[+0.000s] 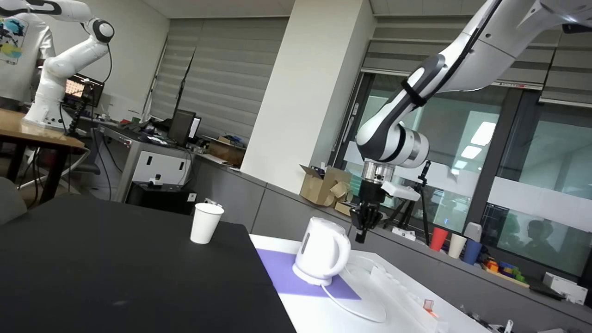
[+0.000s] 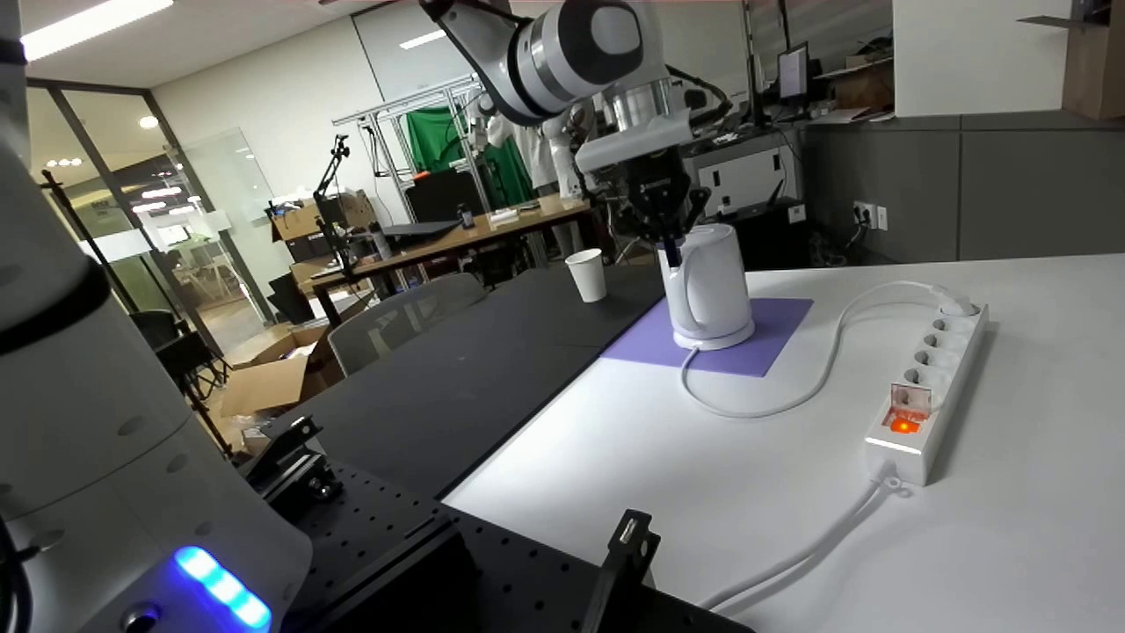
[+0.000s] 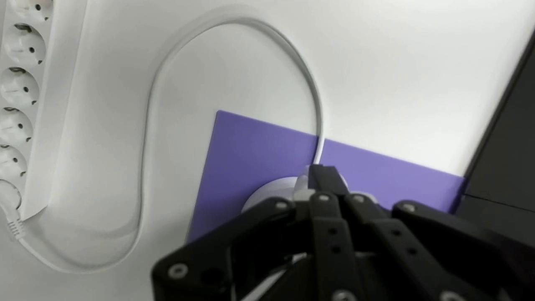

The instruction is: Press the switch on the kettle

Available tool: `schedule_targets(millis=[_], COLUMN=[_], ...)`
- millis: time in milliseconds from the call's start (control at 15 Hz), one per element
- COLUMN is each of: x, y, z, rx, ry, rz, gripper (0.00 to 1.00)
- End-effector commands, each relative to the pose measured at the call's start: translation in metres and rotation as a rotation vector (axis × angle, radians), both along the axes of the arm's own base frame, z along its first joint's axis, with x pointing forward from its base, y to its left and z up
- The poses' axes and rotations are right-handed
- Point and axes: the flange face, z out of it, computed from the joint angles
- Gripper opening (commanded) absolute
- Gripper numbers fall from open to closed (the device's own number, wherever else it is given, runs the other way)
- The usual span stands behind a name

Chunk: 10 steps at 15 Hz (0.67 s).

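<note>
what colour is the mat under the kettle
Purple; the mat shows best in the wrist view.

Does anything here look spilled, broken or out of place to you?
Nothing looks spilled or broken: the kettle and cup both stand upright. One small oddity, in an exterior view: on the power strip, a see-through flap stands raised beside the glowing orange switch, like an open cover.

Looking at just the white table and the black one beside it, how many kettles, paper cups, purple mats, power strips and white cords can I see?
Kettle: 1
Paper cup: 1
Purple mat: 1
Power strip: 1
White cords: 2
Total: 6
</note>
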Motion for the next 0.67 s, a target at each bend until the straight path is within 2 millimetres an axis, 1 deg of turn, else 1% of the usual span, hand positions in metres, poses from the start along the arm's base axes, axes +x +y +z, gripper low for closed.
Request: schedule_targets(millis=[0,200,600], x=[0.0107,0.0128,0.0137], y=[0.0017,0.0044,0.0047], z=[-0.007,-0.0107,-0.0082], rx=[0.011,0.008,-0.013], ry=[-0.012,-0.017,0.028], rz=[-0.019,-0.014,-0.033], gripper=[0.0,0.0,0.0])
